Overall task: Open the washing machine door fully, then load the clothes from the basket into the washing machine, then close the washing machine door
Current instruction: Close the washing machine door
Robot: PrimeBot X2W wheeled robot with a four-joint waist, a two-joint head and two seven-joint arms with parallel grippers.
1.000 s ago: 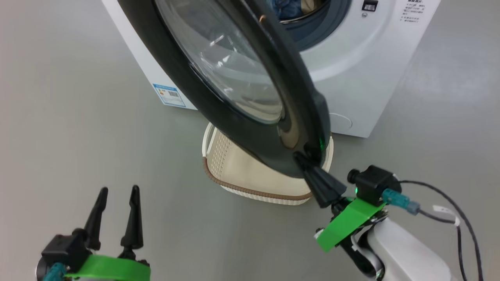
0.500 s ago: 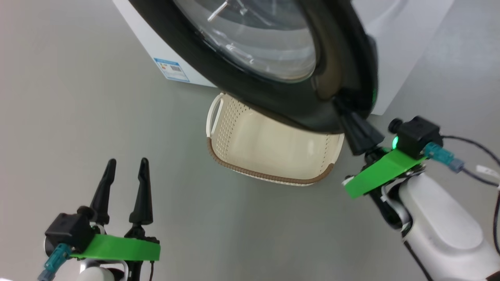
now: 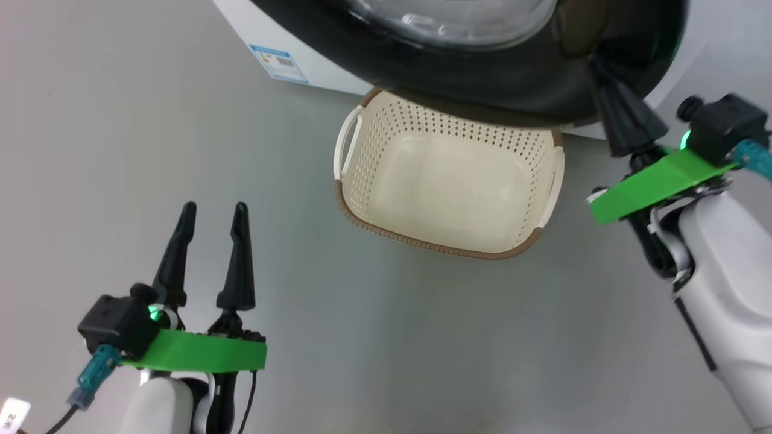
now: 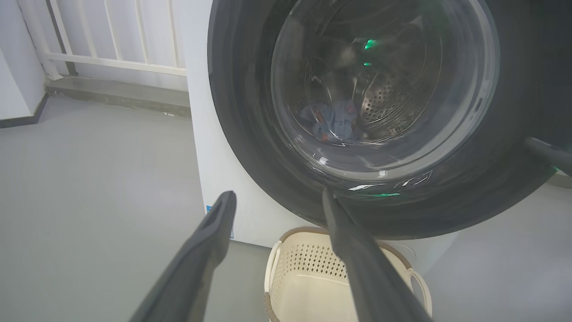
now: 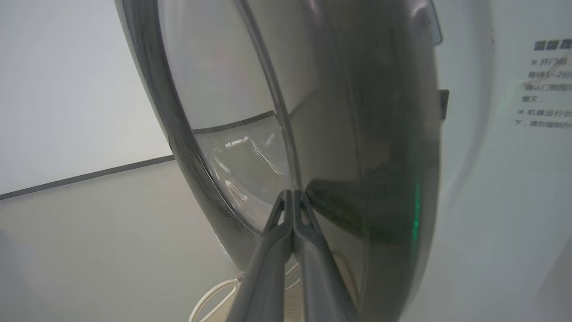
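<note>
Evidently closing stage: pushing washing machine door [image 3: 482,90] rim with right gripper [image 5: 292,194] pinched tight, empty, as blunt poker; with left gripper [image 3: 215,210] splayed wide, empty, parked beside basket [image 3: 422,244], off swing path.

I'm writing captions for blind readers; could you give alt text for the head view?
The robot's shut right gripper touches the glossy black rim of the washing machine door at the upper right, the door overhanging a cream basket that looks empty on the grey floor. The left gripper hovers open at the lower left, holding nothing.
</note>
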